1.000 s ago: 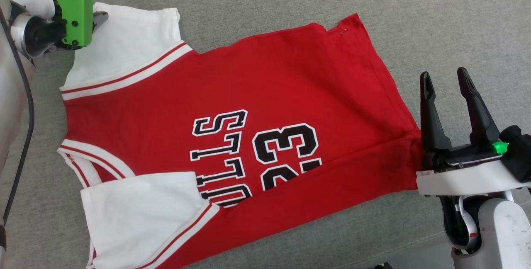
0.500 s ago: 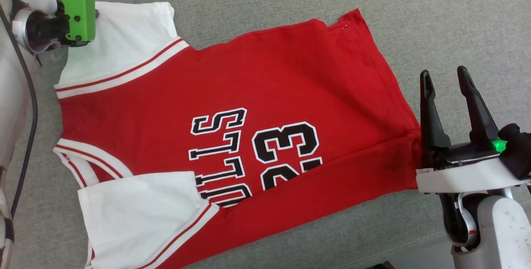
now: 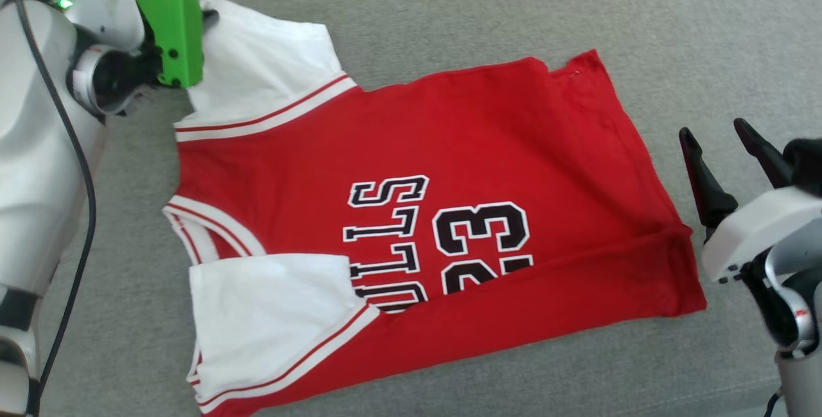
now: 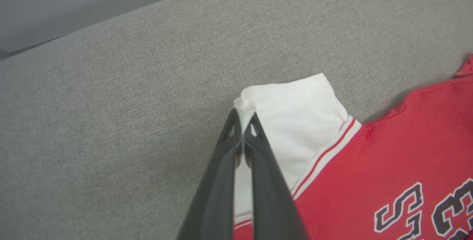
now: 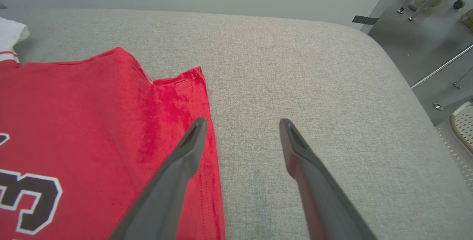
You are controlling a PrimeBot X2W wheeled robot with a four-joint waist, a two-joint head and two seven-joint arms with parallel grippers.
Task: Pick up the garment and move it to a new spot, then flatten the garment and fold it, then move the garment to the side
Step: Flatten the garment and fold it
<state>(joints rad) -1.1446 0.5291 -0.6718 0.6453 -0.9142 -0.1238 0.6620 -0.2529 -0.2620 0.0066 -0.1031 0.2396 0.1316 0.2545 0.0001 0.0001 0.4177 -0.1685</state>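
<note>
left wrist view: left tool (image 4: 244, 116) clamps the garment (image 4: 369, 181) by a white sleeve corner; head view, three o'clock: right tool (image 3: 714, 129) spread, empty.

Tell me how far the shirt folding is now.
Done: the garment lies spread on the grey cushion, its near edge and near sleeve folded over the print. In hand: the left hand pinches the far sleeve's corner; the right hand is open beside the hem. Left: remaining folds, moving aside.

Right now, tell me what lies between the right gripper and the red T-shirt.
Bare grey woven cushion, seen in the head view, separates the right gripper from the red white-sleeved T-shirt.
</note>
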